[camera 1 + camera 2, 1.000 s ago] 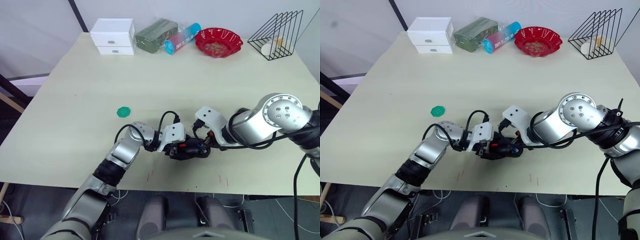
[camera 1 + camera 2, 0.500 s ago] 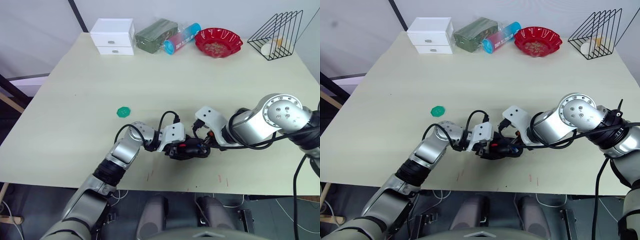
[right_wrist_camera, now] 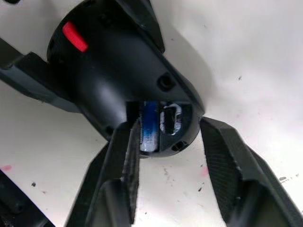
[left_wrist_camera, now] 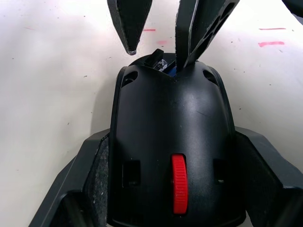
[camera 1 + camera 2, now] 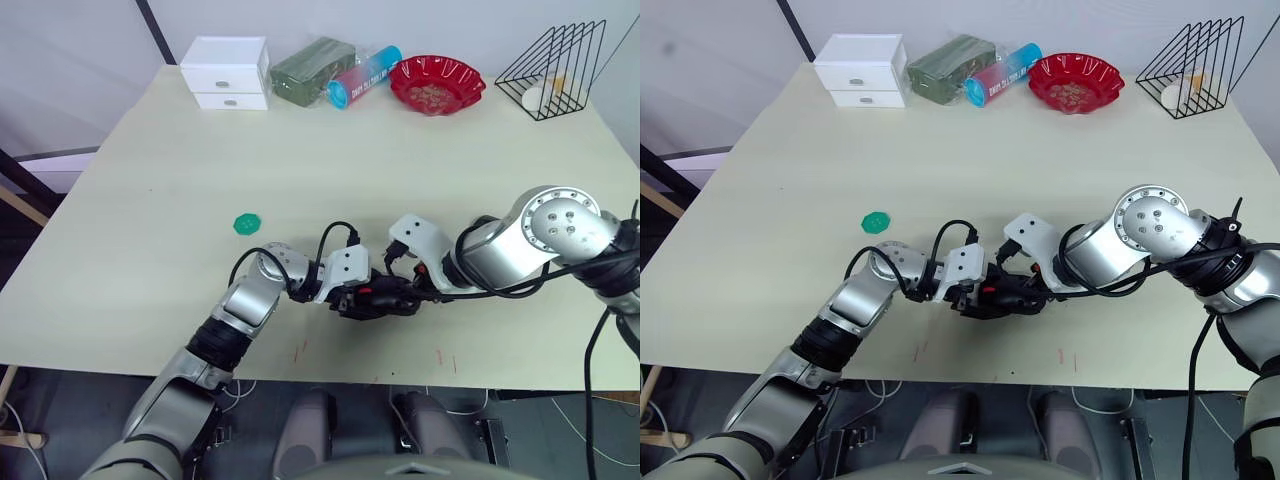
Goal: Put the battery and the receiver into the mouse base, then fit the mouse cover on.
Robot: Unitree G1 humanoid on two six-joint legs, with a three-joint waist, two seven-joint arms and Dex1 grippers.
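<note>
My left gripper point(image 4: 170, 198) is clamped on the mouse base point(image 4: 171, 156) from both sides, holding it on the table point(image 5: 330, 180) near the front edge. My right gripper point(image 3: 173, 142) has its fingers spread apart around the rear end of the base, one finger point(image 3: 125, 156) touching the blue end of the battery point(image 3: 148, 124), which sits in its slot beside an oval opening I take for the receiver bay. The risk I see: if I press off-line, the battery could jam or pop out, or the base could twist in my left grip. I cannot make out the mouse cover. Farther out lies a green disc point(image 5: 246, 223); at the far edge stand a white drawer box point(image 5: 227, 72), a red bowl point(image 5: 437, 83) and a wire rack point(image 5: 555, 68)
</note>
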